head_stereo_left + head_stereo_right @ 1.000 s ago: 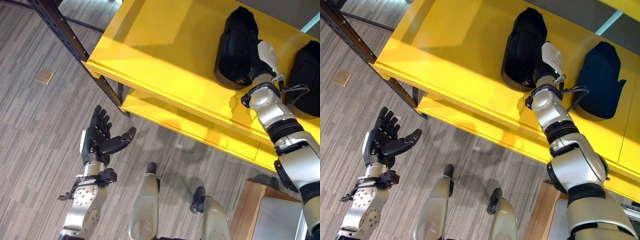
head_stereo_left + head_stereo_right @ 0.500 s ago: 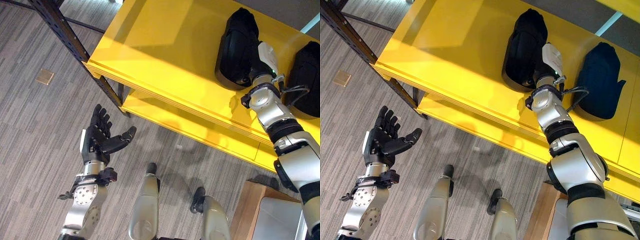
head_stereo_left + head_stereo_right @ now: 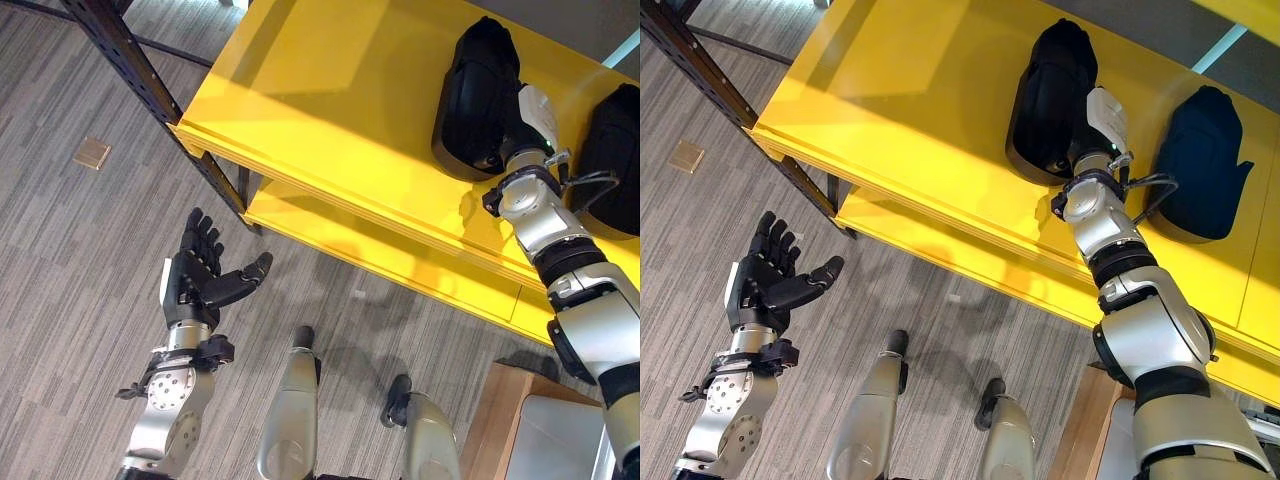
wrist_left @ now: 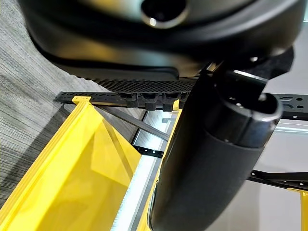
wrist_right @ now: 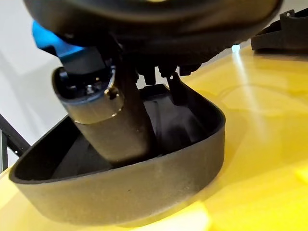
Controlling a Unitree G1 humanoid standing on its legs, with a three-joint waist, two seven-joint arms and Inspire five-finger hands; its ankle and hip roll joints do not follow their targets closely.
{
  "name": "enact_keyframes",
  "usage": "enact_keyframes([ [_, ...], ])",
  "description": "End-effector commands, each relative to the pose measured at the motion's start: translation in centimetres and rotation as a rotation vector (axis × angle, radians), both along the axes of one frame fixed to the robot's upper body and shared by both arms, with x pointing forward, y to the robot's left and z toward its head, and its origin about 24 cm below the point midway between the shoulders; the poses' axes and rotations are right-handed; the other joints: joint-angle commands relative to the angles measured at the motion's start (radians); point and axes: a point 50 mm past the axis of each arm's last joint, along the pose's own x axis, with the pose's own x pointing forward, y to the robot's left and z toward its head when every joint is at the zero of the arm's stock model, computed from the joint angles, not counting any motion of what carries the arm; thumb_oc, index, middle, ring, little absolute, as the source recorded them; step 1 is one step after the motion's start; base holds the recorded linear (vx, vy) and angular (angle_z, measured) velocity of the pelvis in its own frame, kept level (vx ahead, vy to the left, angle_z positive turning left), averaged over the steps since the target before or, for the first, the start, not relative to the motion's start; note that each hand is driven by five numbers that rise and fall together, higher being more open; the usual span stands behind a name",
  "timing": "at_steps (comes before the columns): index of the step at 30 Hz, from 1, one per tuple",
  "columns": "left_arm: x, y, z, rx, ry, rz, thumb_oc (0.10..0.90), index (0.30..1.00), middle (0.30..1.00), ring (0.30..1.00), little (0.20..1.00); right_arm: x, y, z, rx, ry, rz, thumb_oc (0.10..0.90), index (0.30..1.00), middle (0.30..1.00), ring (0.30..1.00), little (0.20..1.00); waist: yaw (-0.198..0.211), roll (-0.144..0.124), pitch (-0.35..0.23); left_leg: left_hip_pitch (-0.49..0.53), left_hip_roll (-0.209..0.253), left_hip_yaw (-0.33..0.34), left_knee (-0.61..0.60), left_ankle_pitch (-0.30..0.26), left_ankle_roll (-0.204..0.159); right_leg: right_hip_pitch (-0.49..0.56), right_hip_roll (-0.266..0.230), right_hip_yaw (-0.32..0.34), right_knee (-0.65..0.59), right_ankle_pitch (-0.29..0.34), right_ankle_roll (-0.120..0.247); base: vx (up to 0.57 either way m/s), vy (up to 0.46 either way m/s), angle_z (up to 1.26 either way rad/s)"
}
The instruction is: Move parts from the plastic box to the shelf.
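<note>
A black shell-shaped part (image 3: 478,95) lies on the yellow shelf (image 3: 330,110). My right hand (image 3: 533,108), with its white cover up, reaches into the part's near end. In the right wrist view the thumb (image 5: 118,127) stands inside the hollow of the part (image 5: 144,192) and the fingertips (image 5: 163,77) curl at its far rim. A second black part (image 3: 612,130) rests on the shelf just right of that arm. My left hand (image 3: 200,278) hangs open over the floor, palm up, holding nothing.
A black perforated rack post (image 3: 130,65) runs down the shelf's left corner. A lower yellow shelf (image 3: 400,250) sits beneath. A wooden stand (image 3: 505,415) with a pale plastic box (image 3: 560,440) is at the lower right. A small brown tile (image 3: 92,153) lies on the grey floor.
My right hand and the black part have not moved along the shelf. The left hand has stayed where it was.
</note>
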Motion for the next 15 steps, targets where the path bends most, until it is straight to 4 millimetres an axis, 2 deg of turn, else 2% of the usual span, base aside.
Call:
enact_keyframes([
  [1,-0.6,-0.3,5.1,0.034,-0.272,-0.031,0.9,1.0,1.0,1.0,1.0,-0.1,-1.7,1.8,0.038,-0.053,-0.089,0.9,1.0,1.0,1.0,1.0,0.009,0.033,-0.044,0.019,0.104,0.006,-0.03,-0.01,-0.009,0.055,-0.014,0.038,-0.007,0.015,-0.007,0.0,0.0,0.0],
  [12,-0.4,-0.3,5.4,0.044,-0.279,-0.032,0.9,1.0,1.0,1.0,1.0,-0.4,-2.2,2.8,0.028,-0.096,-0.122,0.9,1.0,1.0,1.0,1.0,0.014,0.032,-0.059,0.022,0.104,-0.002,-0.03,-0.013,-0.008,0.063,-0.015,0.033,-0.009,0.016,-0.005,0.0,0.0,0.0],
  [13,-0.3,-0.3,5.5,0.049,-0.28,-0.032,0.9,1.0,1.0,1.0,1.0,-0.4,-2.0,3.8,0.03,-0.137,-0.122,0.9,1.0,1.0,1.0,1.0,0.016,0.032,-0.063,0.021,0.104,-0.002,-0.027,-0.013,-0.009,0.062,-0.015,0.034,-0.005,0.014,-0.006,0.0,0.0,0.0],
  [15,-0.2,-0.3,5.5,0.051,-0.28,-0.036,0.9,1.0,1.0,1.0,1.0,-0.4,-1.5,4.6,0.032,-0.162,-0.111,0.9,1.0,1.0,1.0,1.0,0.016,0.032,-0.064,0.022,0.105,-0.002,-0.024,-0.014,-0.01,0.062,-0.014,0.036,-0.003,0.012,-0.006,0.0,0.0,0.0],
])
